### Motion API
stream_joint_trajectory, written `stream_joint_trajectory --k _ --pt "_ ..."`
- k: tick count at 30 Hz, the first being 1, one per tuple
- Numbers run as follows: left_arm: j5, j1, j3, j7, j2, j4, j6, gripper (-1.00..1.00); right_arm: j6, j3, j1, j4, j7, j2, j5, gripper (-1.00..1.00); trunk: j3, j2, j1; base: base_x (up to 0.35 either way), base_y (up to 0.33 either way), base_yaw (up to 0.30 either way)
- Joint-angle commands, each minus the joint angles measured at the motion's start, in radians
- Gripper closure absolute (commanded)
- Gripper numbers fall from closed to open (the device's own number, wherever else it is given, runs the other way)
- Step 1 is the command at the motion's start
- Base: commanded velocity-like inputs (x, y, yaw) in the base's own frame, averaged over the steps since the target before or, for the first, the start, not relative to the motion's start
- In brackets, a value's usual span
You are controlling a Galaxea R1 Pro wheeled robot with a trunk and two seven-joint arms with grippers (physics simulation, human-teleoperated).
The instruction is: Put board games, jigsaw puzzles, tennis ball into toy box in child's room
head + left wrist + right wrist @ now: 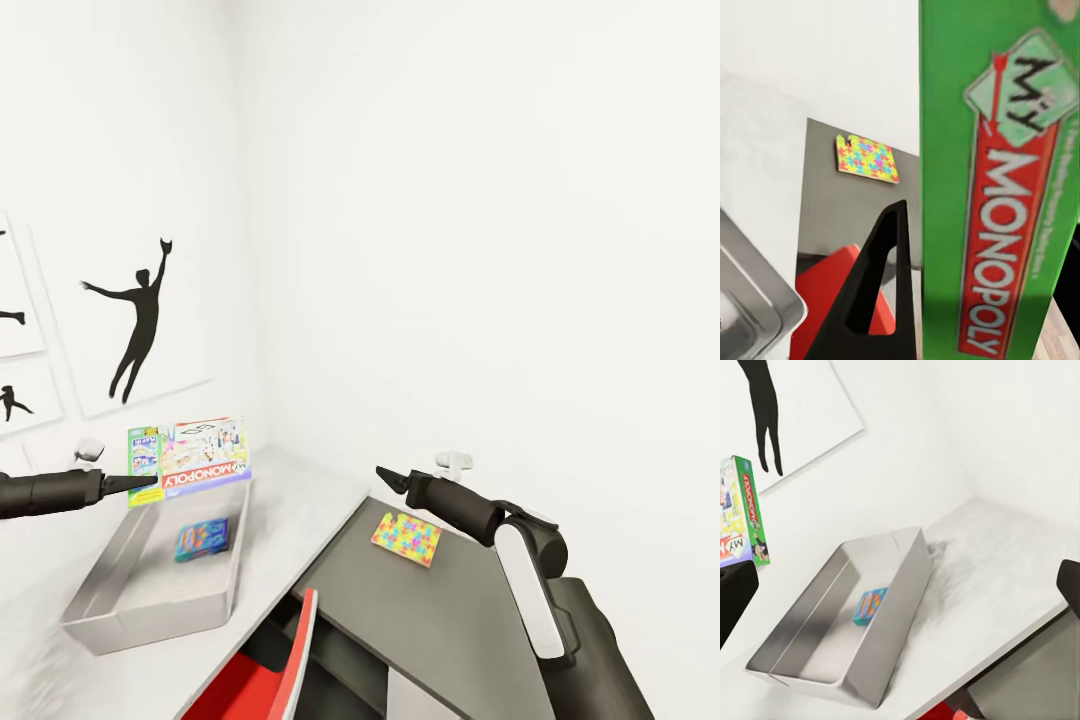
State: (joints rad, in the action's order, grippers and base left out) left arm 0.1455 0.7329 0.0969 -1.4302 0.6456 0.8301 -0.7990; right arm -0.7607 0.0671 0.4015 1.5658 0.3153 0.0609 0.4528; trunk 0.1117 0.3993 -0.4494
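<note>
**Monopoly box hangs over the bin, ready to drop**

The left gripper (150, 482) has the Monopoly box (190, 458) pinched at its green end, fingers clamped on that edge, and holds it upright on its long side above the far end of the grey toy box (150, 590). In the left wrist view the green side of the box (997, 195) runs right alongside one dark finger (870, 300). So the step in hand looks like the delivery of this board game.

Inside the bin lies the blue board game (202, 539), flat on the floor, at about 6 o'clock from the hanging box (it shows in the right wrist view too (871, 607), roughly mid-tray). The next move, as I read it, is to lower and tip the Monopoly box flat, then let go; coming down on edge it could catch the far wall or land on the blue game.

The right gripper (385, 476) hovers over the dark lower section of the table (440, 620), with nothing seen in it; whether its fingers are spread or closed I cannot tell. A jigsaw puzzle (406, 538) lies flat there, at about 5 o'clock from that gripper's tips and close by, a likely next pick. A red chair (275, 670) sits tucked below the table edge at 6 o'clock, clear of both arms. A silhouette picture (130, 320) hangs on the wall behind.
</note>
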Motion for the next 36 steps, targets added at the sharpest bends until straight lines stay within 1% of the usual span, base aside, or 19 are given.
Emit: stream_joint_trajectory --k 1,12,17,27,36 --pt "0.002 0.0 0.0 -0.003 0.0 0.0 -0.01 1.0 -0.005 -0.001 0.0 0.0 0.003 0.0 -0.001 -1.0 0.0 0.001 -0.001 0.122 -0.015 0.0" --pt "0.002 0.0 0.001 -0.003 0.0 0.0 -0.011 1.0 -0.005 -0.001 0.0 0.0 0.004 0.001 -0.002 -1.0 0.0 0.001 -0.001 0.025 -0.003 0.0" --pt "0.002 0.0 0.0 -0.003 0.0 0.0 -0.011 1.0 -0.002 -0.001 0.0 0.0 0.004 0.001 -0.001 -1.0 0.0 0.001 -0.001 0.134 0.053 0.0" --pt "0.002 0.0 0.001 -0.002 -0.001 0.0 -0.011 1.0 0.001 -0.001 0.0 0.0 0.004 0.0 -0.001 -1.0 0.0 0.001 -0.001 0.047 0.086 0.0" --pt "0.002 0.0 0.0 -0.001 -0.001 0.0 -0.011 1.0 0.001 -0.001 0.0 0.0 0.004 0.0 -0.002 -1.0 0.0 0.001 -0.001 0.108 0.014 0.0"
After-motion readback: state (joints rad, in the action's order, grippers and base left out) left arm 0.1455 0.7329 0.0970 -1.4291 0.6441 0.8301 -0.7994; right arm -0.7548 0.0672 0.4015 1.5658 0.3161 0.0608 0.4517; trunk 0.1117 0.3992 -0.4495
